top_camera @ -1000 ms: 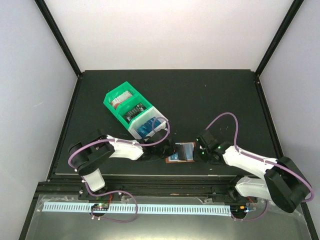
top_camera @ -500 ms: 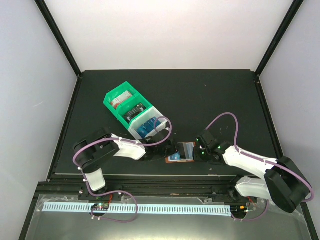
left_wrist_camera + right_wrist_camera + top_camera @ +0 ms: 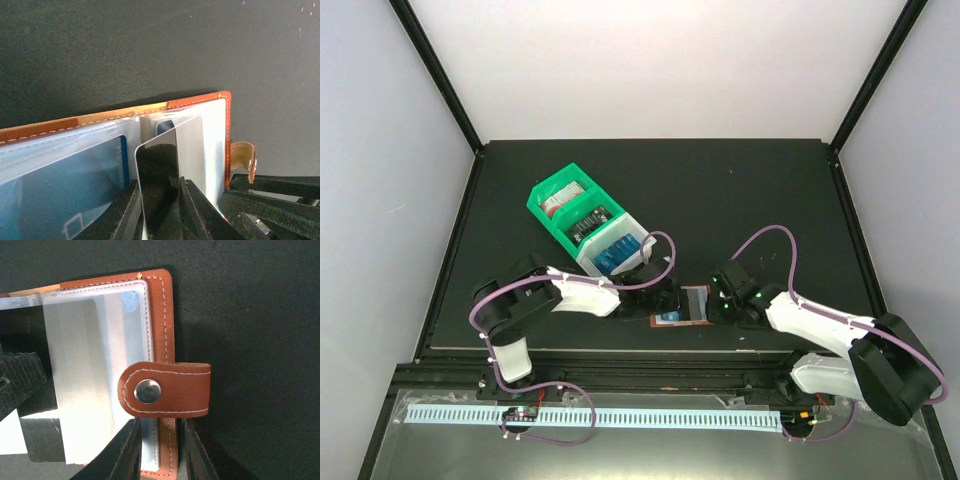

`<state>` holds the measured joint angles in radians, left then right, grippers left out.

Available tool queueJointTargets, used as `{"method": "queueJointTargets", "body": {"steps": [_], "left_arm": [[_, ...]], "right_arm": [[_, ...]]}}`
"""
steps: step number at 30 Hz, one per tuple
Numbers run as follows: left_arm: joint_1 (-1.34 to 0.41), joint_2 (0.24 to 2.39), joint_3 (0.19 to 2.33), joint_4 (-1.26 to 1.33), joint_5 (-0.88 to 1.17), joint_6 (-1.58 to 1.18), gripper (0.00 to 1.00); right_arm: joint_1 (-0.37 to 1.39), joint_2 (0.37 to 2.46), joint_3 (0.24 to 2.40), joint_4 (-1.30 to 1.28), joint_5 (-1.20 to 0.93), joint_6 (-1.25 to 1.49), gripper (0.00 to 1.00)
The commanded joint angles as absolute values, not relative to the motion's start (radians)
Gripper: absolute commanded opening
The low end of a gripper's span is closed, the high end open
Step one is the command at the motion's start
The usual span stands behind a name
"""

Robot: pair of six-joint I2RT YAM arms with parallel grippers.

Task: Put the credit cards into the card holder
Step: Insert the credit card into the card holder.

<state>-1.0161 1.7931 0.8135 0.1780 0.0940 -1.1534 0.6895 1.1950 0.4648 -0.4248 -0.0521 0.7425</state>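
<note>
The brown card holder [image 3: 682,305] lies open near the table's front edge, its clear pockets facing up. My left gripper [image 3: 159,192] is opening around a dark glossy credit card [image 3: 170,155]. The card's far end rests against a clear pocket under the holder's brown edge [image 3: 195,101]; I cannot tell if it is inside. A blue card [image 3: 65,175] sits in the pocket to the left. My right gripper [image 3: 161,450] is part open over the holder's right edge [image 3: 161,315], just below the snap tab [image 3: 167,390]. In the top view the left gripper [image 3: 657,299] and right gripper [image 3: 716,303] flank the holder.
A green bin [image 3: 570,208] joined to a white bin [image 3: 612,250] stands behind the left arm, with cards inside, a blue one in the white bin. The table's front edge [image 3: 620,348] runs just below the holder. The left gripper's finger [image 3: 20,377] shows in the right wrist view.
My left arm has reached further right toward the holder, bringing the card in over its pockets. The right arm and holder have stayed almost still.
</note>
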Motion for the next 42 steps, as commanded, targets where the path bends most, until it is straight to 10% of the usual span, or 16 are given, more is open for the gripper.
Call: {"method": "queueJointTargets", "body": {"steps": [1, 28, 42], "left_arm": [[-1.026, 1.775, 0.856, -0.016, 0.075, -1.058, 0.24], [-1.075, 1.764, 1.08, -0.461, -0.026, -0.85, 0.77], [-1.075, 1.815, 1.071, -0.381, 0.081, -0.866, 0.54]], "right_arm": [[0.695, 1.2, 0.439, -0.447, -0.035, 0.756, 0.28], [0.694, 1.178, 0.424, -0.403, -0.082, 0.753, 0.32], [0.694, 1.177, 0.416, -0.387, -0.096, 0.752, 0.32]]}}
